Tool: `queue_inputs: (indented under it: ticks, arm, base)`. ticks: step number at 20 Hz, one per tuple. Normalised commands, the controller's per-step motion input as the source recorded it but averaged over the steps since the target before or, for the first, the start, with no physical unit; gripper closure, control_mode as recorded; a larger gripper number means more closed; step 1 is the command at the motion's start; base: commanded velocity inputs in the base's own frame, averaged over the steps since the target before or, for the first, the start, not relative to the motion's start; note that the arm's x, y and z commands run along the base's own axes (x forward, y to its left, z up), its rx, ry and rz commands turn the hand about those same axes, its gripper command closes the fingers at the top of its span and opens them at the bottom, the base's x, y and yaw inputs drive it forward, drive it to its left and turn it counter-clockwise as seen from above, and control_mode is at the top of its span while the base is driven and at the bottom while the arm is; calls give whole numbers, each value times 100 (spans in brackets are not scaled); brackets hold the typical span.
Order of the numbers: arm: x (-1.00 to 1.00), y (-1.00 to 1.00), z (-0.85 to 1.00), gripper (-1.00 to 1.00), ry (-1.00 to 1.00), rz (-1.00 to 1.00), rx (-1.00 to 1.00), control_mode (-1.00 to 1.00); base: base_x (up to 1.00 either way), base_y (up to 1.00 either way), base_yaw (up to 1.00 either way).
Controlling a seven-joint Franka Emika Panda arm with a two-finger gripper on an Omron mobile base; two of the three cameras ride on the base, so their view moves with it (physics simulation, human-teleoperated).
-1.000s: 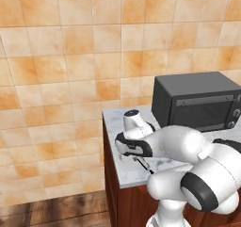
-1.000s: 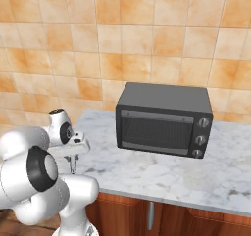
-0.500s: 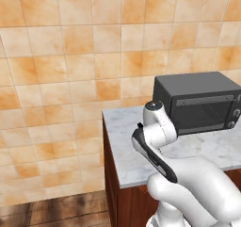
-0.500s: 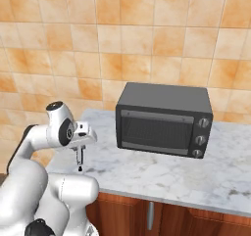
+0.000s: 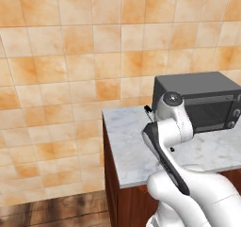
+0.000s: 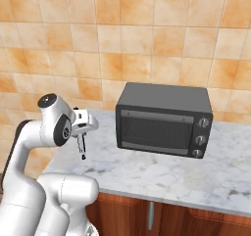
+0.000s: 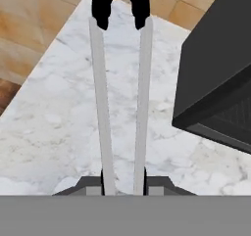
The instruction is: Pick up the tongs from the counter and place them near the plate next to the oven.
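Observation:
My gripper (image 6: 81, 130) is shut on the tongs (image 6: 82, 147), which stick out sideways toward the wall above the left end of the marble counter (image 6: 147, 174). In the hand view the tongs (image 7: 104, 98) show as two thin silver arms running up from my gripper (image 7: 123, 184) to black tips near the counter's far corner. The dark oven (image 6: 164, 118) stands to the right of the tongs, apart from them. In the left base view my own arm covers most of the hand. The plate is out of view.
The oven (image 5: 202, 99) sits at the back of the counter (image 5: 127, 141) against the orange tiled wall. The counter's left edge drops to a wooden floor (image 5: 52, 212). Bare marble (image 7: 54, 112) lies below and left of the tongs.
The arm has risen from low over the counter, carrying the tongs up off the marble and a little toward the wall and oven.

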Motion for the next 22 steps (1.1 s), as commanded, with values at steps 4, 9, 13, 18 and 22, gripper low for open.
queue_inputs:
  ticks: [4, 9, 13, 18, 22]
  arm:
    - [1, -4, 94, 100, -6, 4, -2, -100]
    - [0, 0, 81, 100, -2, 1, -2, -100]
    - [-2, 0, 34, 100, 0, 0, 0, -100]
    - [-2, 0, 0, 100, 0, 0, 1, 100]
    - [0, 0, 0, 100, 0, 0, 0, 100]
  base:
    - [0, 0, 0]
    - [0, 0, 0]
    - [0, 0, 0]
    - [-23, 9, -10]
    - [-55, 19, -62]
